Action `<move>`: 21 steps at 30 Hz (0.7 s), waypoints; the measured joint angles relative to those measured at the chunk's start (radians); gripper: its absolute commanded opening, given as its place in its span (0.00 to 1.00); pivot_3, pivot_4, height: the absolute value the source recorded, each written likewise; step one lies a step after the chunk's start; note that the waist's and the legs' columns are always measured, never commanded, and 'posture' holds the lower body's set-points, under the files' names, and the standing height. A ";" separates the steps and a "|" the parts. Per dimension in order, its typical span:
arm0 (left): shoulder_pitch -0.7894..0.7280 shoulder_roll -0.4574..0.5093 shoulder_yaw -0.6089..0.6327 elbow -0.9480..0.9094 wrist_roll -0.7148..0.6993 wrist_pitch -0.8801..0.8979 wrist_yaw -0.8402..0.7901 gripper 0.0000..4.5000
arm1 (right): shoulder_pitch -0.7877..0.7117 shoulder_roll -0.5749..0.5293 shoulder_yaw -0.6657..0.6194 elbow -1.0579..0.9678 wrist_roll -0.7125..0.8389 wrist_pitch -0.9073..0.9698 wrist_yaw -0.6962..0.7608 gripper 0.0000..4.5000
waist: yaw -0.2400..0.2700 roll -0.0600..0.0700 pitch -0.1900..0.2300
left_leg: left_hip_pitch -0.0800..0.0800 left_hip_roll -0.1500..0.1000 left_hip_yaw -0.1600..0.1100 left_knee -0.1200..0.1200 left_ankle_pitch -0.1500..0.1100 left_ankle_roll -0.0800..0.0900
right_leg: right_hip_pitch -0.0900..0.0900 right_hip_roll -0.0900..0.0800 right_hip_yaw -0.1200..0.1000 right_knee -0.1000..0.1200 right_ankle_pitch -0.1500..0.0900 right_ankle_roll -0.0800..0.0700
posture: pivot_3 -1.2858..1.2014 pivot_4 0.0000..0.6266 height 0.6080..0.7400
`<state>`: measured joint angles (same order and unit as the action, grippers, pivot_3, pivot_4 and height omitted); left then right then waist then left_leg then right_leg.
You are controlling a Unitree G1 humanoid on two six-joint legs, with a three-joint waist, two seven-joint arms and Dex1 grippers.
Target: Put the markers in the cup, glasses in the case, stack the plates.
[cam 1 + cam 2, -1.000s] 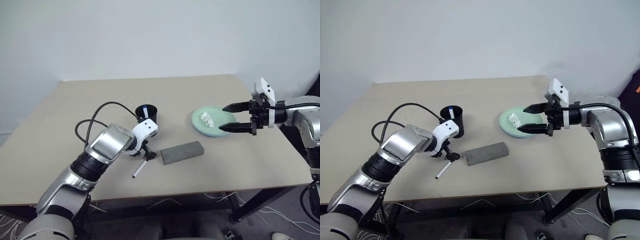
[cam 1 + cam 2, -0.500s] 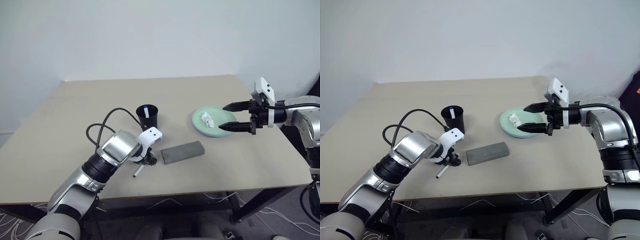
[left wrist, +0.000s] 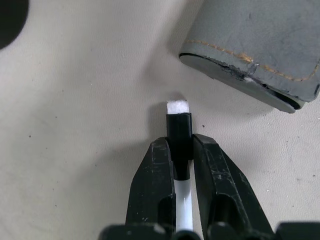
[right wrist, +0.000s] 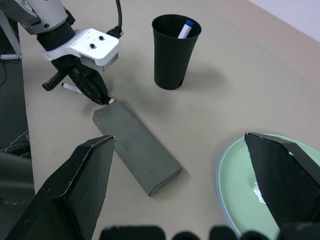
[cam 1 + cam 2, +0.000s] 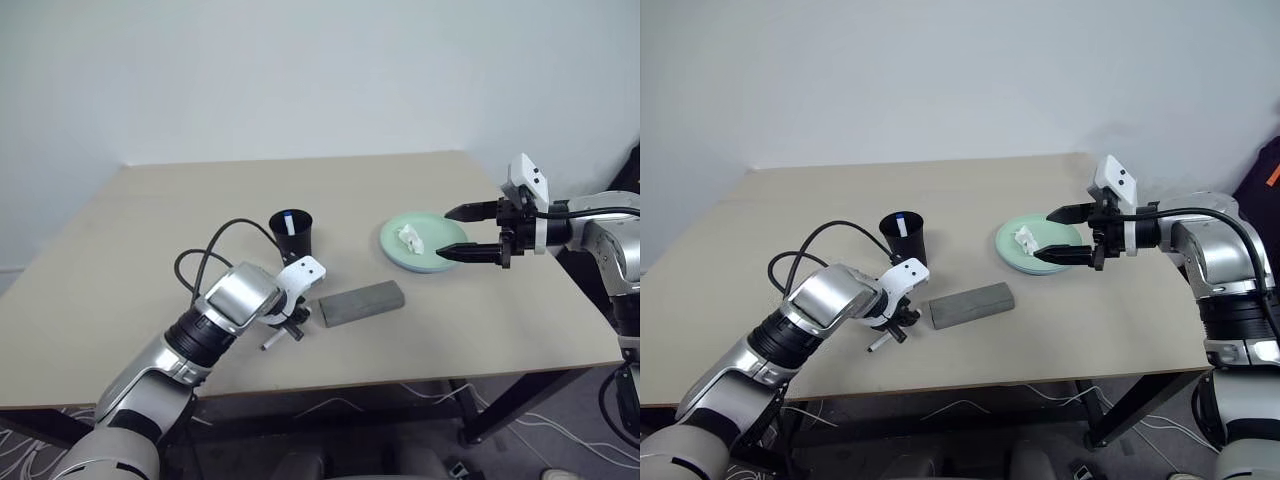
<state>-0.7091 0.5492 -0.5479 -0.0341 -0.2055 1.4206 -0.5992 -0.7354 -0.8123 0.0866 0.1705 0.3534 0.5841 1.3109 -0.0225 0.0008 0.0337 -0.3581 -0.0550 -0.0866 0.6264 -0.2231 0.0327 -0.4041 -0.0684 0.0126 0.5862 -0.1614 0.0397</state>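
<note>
The left gripper is closed on the black-capped marker lying on the table, just beside the grey case. Beyond it stands the black cup holding 1 blue-capped marker. The right gripper hovers wide open and empty above the mint green plate, which carries a tissue.

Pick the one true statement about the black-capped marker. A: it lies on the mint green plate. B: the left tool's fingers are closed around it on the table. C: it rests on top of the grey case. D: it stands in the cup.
B: the left wrist view shows the left tool shut on the black-capped marker lying on the table, beside the grey case.
</note>
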 measured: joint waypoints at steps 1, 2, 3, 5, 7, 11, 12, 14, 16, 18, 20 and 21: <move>0.008 0.003 0.011 -0.004 -0.002 -0.014 -0.001 0.03 | 0.000 0.000 0.000 0.000 0.000 0.000 0.000 1.00 | 0.000 0.000 0.000 | 0.000 0.000 0.000 0.000 0.000 0.000 | 0.000 0.000 0.000 0.000 0.000 0.000 | 0.52 0.00 0.90; 0.021 0.013 0.023 -0.006 -0.005 -0.038 -0.003 0.03 | 0.000 0.000 0.000 0.000 0.000 -0.001 0.000 1.00 | 0.000 0.000 0.000 | 0.000 0.001 0.000 0.000 0.000 0.000 | -0.001 0.000 0.000 0.000 0.000 0.000 | 0.52 0.00 0.90; 0.028 0.021 0.031 -0.006 -0.006 -0.056 -0.004 0.03 | 0.000 0.000 0.000 0.000 0.000 -0.001 0.000 1.00 | 0.000 0.000 0.000 | -0.001 0.001 0.000 0.000 0.000 0.000 | -0.001 0.000 0.000 0.000 0.000 0.000 | 0.52 0.00 0.90; 0.062 0.041 0.102 -0.004 -0.021 -0.125 -0.023 0.03 | 0.001 0.000 0.000 0.000 0.000 -0.002 -0.001 1.00 | 0.000 0.000 0.000 | -0.001 0.002 0.000 0.000 0.000 0.000 | -0.004 0.000 -0.001 0.000 0.000 0.000 | 0.52 0.00 0.90; 0.075 0.058 0.198 -0.003 -0.053 -0.197 -0.056 0.03 | 0.001 -0.001 0.000 0.001 -0.001 -0.002 -0.001 1.00 | 0.001 0.000 0.000 | -0.002 0.003 -0.001 0.000 0.000 0.000 | -0.004 0.000 -0.001 0.000 0.000 0.000 | 0.52 0.00 0.90; 0.075 0.042 0.415 0.013 -0.149 -0.407 -0.147 0.03 | 0.001 -0.001 0.000 0.001 0.000 -0.003 -0.004 1.00 | 0.003 0.000 0.000 | -0.002 0.004 0.000 0.000 0.000 0.000 | -0.003 -0.002 0.000 -0.001 0.000 0.000 | 0.52 0.00 0.90; 0.069 0.020 0.470 0.031 -0.169 -0.473 -0.161 0.03 | 0.001 0.000 0.000 0.001 -0.001 -0.003 -0.005 1.00 | 0.005 0.000 0.000 | -0.003 0.004 0.000 0.000 0.000 0.000 | -0.002 -0.003 0.001 -0.002 0.000 0.000 | 0.52 0.00 0.90; 0.051 -0.005 0.528 0.061 -0.188 -0.544 -0.165 0.03 | 0.001 0.001 0.000 0.001 0.000 -0.003 -0.006 1.00 | 0.006 0.000 0.000 | -0.004 0.002 0.000 0.000 0.001 0.003 | -0.002 -0.003 0.002 -0.003 0.002 0.002 | 0.52 0.00 0.90; 0.040 -0.027 0.566 0.086 -0.200 -0.594 -0.164 0.03 | 0.001 0.001 0.000 0.001 0.000 -0.003 -0.006 1.00 | 0.006 0.000 0.000 | -0.004 0.001 0.000 0.000 -0.001 0.003 | -0.002 -0.003 0.003 -0.006 0.002 0.002 | 0.52 0.00 0.90; 0.027 -0.068 0.599 0.114 -0.202 -0.651 -0.138 0.03 | 0.000 0.003 0.001 0.003 -0.001 -0.003 -0.007 1.00 | 0.006 0.000 0.000 | -0.004 0.000 -0.001 0.000 -0.001 0.004 | -0.001 -0.003 0.003 -0.008 0.002 0.002 | 0.52 0.00 0.90; 0.010 -0.116 0.629 0.163 -0.194 -0.749 -0.092 0.03 | -0.001 0.005 0.002 0.004 -0.001 -0.003 -0.007 1.00 | 0.008 0.000 0.000 | -0.004 -0.001 -0.001 0.000 -0.001 0.004 | 0.000 -0.003 0.003 -0.010 0.002 0.002 | 0.52 0.00 0.90; 0.003 -0.127 0.638 0.183 -0.187 -0.789 -0.074 0.03 | -0.002 0.007 0.003 0.004 0.000 -0.003 -0.007 1.00 | 0.009 0.000 0.000 | -0.004 -0.001 0.000 0.000 -0.001 0.004 | 0.000 -0.003 0.003 -0.010 0.003 0.002 | 0.52 0.00 0.90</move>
<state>-0.7058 0.4224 0.0903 0.1492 -0.3924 0.6320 -0.6731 -0.7372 -0.8058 0.0898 0.1740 0.3530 0.5808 1.3043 -0.0135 0.0004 0.0335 -0.3622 -0.0558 -0.0870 0.6264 -0.2244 0.0366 -0.4039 -0.0712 0.0153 0.5764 -0.1588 0.0418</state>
